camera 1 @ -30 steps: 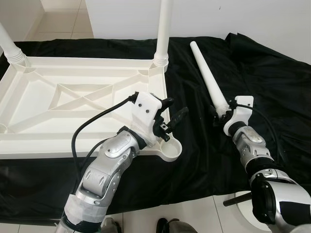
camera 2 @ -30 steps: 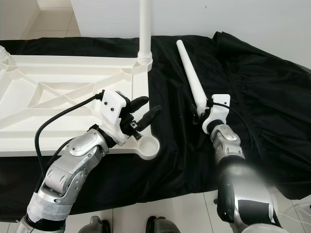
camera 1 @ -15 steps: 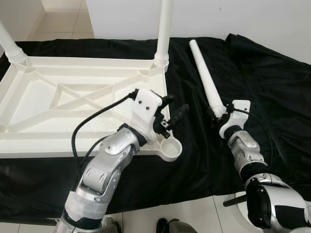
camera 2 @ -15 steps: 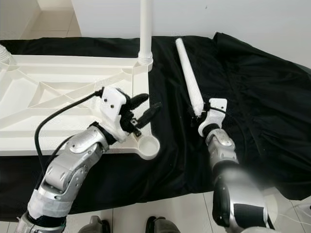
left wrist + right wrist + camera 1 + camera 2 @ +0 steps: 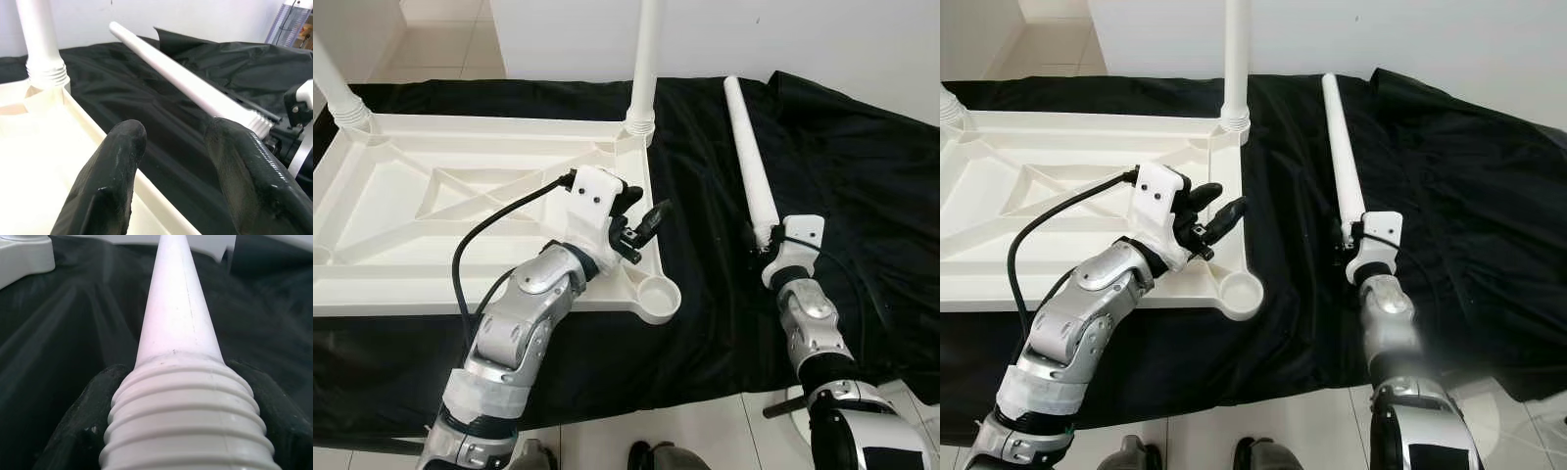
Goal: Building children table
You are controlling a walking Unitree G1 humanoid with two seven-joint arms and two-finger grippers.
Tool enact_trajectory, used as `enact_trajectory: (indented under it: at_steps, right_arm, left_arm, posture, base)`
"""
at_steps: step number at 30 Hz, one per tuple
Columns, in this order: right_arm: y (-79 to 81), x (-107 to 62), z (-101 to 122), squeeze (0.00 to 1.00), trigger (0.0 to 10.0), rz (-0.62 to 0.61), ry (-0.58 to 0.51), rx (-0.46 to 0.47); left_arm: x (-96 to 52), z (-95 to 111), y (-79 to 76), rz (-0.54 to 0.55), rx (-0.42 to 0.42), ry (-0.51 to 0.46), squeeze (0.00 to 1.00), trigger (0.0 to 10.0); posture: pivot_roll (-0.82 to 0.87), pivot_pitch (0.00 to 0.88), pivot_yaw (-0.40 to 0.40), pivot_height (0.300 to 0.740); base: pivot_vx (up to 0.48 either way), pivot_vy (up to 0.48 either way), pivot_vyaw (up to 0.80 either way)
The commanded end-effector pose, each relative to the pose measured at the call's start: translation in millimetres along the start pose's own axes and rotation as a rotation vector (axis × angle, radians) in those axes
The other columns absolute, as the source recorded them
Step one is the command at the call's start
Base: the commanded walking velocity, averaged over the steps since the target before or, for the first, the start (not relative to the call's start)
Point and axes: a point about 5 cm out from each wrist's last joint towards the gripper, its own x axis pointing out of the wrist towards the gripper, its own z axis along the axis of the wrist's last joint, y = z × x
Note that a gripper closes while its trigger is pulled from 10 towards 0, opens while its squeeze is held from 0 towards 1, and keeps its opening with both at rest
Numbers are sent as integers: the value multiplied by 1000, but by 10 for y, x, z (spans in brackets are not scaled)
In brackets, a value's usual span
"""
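An upside-down white plastic table top (image 5: 460, 211) lies on a black cloth, with one leg (image 5: 644, 59) screwed upright at its far right corner and another (image 5: 335, 86) at the far left. Its near right corner has an empty round socket (image 5: 657, 297). My left gripper (image 5: 641, 220) hovers open over the table's right edge, nothing between its fingers (image 5: 112, 176). A loose white tapered leg (image 5: 749, 162) is held up off the cloth to the right. My right gripper (image 5: 762, 240) is shut on its threaded end (image 5: 188, 431).
Black cloth (image 5: 862, 166) covers the whole work surface and bunches in folds at the far right. White tiled floor (image 5: 431, 39) and a white wall lie beyond. A round white base (image 5: 793, 403) stands on the floor near my right arm.
My right gripper has swung the loose leg so its far tip points further right and more straight away. My left gripper has drawn back up along the table's right edge, away from the empty socket.
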Motion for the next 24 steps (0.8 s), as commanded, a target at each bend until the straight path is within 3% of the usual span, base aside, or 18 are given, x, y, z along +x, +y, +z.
enact_trajectory:
  at_steps: [1, 2, 7, 12, 15, 16, 17, 18, 22, 23, 24]
  right_arm:
    - [-9, -13, 30, 0, 10000, -13, -32, -25]
    - [-53, 11, 117, 0, 10000, -66, -64, -84]
    - [-87, 20, 264, 0, 10000, -127, -148, -101]
    - [-89, 19, 397, 0, 10000, -143, -196, -85]
    - [-105, 13, 456, 0, 10000, -146, -224, -50]
    - [-116, 11, 482, 0, 10000, -147, -236, -25]
    - [-116, 11, 482, 0, 10000, -147, -236, -25]
    - [-113, 5, 535, 0, 10000, -129, -259, 9]
    - [-87, -18, 671, 0, 10000, -94, -337, 49]
    - [-57, -33, 731, 0, 10000, -75, -369, 61]
    - [-31, -39, 782, 0, 10000, -60, -395, 63]
  left_arm:
    - [8, -27, 7, 6, -1, 22, 0, 10000]
    - [20, -13, -11, -3, -8, 13, 0, 10000]
    - [32, 10, -2, 1, 8, 8, 0, 10000]
    - [16, 81, 84, 9, 31, -24, 0, 10000]
    - [7, 112, 115, -7, 0, -33, 20, 10000]
    - [3, 130, 127, -18, -18, -40, 475, 10000]
    - [3, 130, 127, -18, -18, -40, 475, 10000]
    - [-15, 155, 136, -44, -52, -54, 1000, 10000]
    - [-38, 194, 133, -87, -76, -50, 1000, 10000]
    - [-43, 216, 106, -129, -79, -39, 690, 10000]
    - [-39, 234, 84, -159, -76, -26, 0, 10000]
  posture:
    - [-35, 112, -66, 740]
    - [-32, 98, -61, 740]
    - [-27, 84, -59, 740]
    - [-20, 77, -59, 740]
    - [-15, 78, -58, 740]
    - [-15, 78, -58, 740]
    - [-15, 78, -58, 740]
    - [-12, 79, -55, 740]
    - [-9, 85, -51, 740]
    - [-10, 82, -53, 740]
    - [-16, 86, -52, 740]
  base:
    - [0, 0, 0]
    - [0, 0, 0]
    - [0, 0, 0]
    - [0, 0, 0]
    - [0, 0, 0]
    - [0, 0, 0]
    - [0, 0, 0]
    - [0, 0, 0]
    - [0, 0, 0]
    - [0, 0, 0]
    - [0, 0, 0]
